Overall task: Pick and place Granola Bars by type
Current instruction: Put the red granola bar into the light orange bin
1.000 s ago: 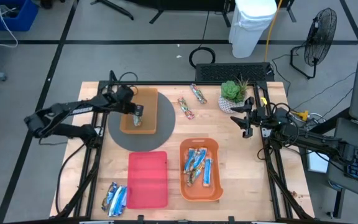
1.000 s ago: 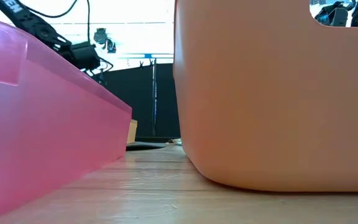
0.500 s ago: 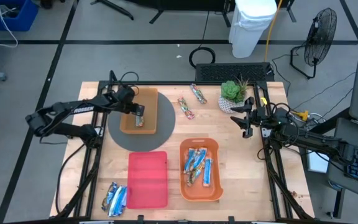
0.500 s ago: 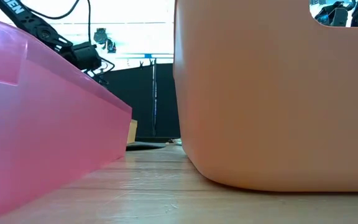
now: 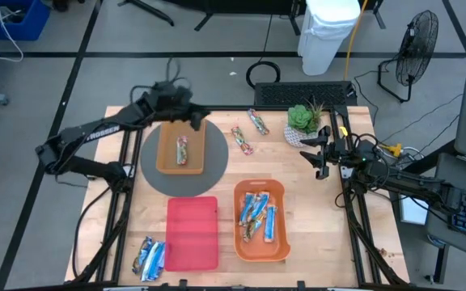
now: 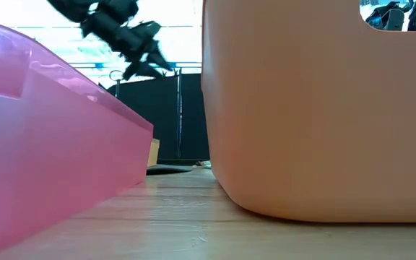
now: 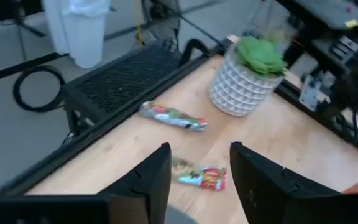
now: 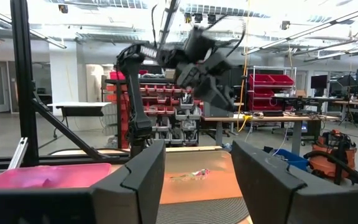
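Pale wooden table (image 5: 314, 210) carries a grey round mat (image 5: 148, 174) with a tan-orange tray (image 5: 165, 150) holding one red-and-green wrapped granola bar (image 5: 182, 149). A pink-red tray (image 5: 192, 233) and an orange tray (image 5: 253, 245), the latter containing blue-wrapped bars (image 5: 259, 216), lie nearer the front, with silvery-blue bars (image 5: 149, 258) at the pink-red tray's side. Two multicoloured red-green bars (image 7: 173, 116) (image 7: 201, 175) lie loose near a green plant in a white patterned pot (image 7: 248, 79); both arms are dark.

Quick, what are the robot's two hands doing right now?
Left gripper: open, empty, above the table's far edge.
Right gripper: open, empty, waiting.
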You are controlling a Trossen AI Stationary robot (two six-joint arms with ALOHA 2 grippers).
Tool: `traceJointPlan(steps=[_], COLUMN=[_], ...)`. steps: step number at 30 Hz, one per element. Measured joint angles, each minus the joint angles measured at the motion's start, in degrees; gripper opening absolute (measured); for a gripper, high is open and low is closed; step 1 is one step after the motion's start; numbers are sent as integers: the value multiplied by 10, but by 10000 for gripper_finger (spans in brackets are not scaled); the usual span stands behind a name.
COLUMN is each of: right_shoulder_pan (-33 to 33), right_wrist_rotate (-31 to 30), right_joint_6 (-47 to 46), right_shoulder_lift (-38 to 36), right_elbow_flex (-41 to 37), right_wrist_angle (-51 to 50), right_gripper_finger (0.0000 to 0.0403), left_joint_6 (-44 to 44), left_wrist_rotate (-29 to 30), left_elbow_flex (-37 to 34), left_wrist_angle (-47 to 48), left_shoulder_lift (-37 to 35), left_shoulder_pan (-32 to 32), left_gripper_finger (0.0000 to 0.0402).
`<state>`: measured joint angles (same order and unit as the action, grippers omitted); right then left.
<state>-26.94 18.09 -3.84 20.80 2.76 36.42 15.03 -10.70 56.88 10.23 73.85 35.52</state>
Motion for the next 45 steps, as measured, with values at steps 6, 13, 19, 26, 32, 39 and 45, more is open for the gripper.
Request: traceJointPlan(steps=[6, 13, 19, 26, 32, 39, 45], right_shoulder_pan=[0, 0, 0, 0, 0, 0, 0], right_wrist_rotate=[0, 0, 0, 0, 0, 0, 0], right_joint_6=[0, 0, 0, 0, 0, 0, 0], right_shoulder_lift=[0, 0, 0, 0, 0, 0, 0], right_elbow_flex=[0, 0, 0, 0, 0, 0, 0], right_wrist_angle=[0, 0, 0, 0, 0, 0, 0], right_gripper_finger=[179, 177, 178, 177, 178, 177, 178], left_joint_6=[-65, -87, -79, -77, -58, -141, -223], left_wrist_rotate=[2, 2, -30, -47, -50, -103, -7], left_elbow_flex=[212, 443, 537, 551, 553, 552, 552], left_wrist_angle=[116, 247, 272, 241, 205, 243, 350], left_shoulder_lift=[175, 380, 488, 551, 553, 540, 517], left_shoulder_pan=[-47, -45, -47, -46, -43, -44, -44], left_gripper_finger=[137, 113, 116, 120, 120, 120, 119])
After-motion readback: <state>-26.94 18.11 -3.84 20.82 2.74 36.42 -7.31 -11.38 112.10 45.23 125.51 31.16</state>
